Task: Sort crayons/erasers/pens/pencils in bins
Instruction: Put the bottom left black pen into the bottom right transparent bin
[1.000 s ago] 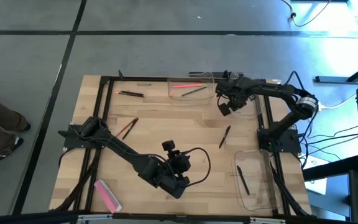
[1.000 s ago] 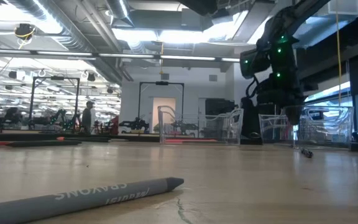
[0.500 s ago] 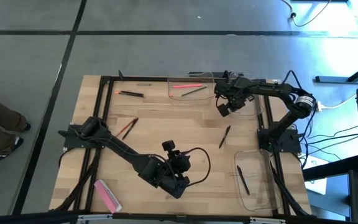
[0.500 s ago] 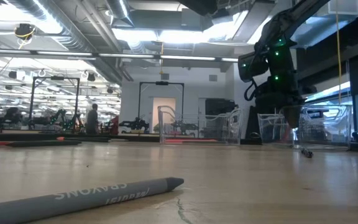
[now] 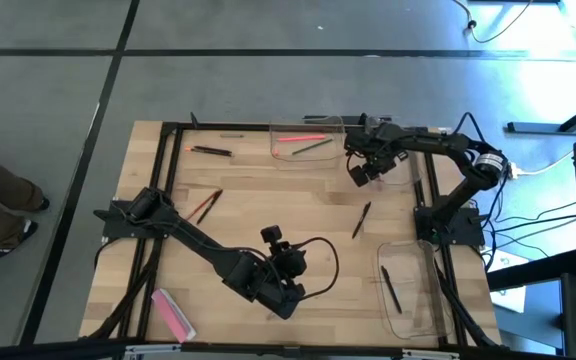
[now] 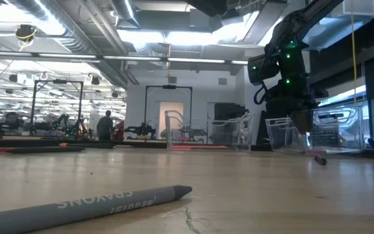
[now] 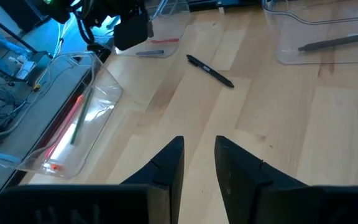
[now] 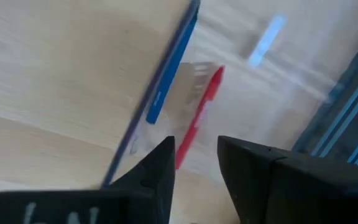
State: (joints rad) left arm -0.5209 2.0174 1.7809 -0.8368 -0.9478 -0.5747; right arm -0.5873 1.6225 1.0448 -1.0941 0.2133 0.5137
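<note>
Pale wooden bench (image 5: pixel 298 200), black frame bars round it. Right end effector (image 5: pixel 365 172) hovers over the far clear plastic bin (image 6: pixel 313 133), fingers parted narrowly, nothing gripped; its wrist view shows a red stick (image 8: pixel 199 118) and a blue stick (image 8: pixel 166 81) lying below, long axes roughly parallel. Left end effector (image 7: pixel 199 163), narrow gap and empty, waits above the middle of the bench. Flat pink eraser (image 5: pixel 171 314) lies front-left, nearer the left arm.
</note>
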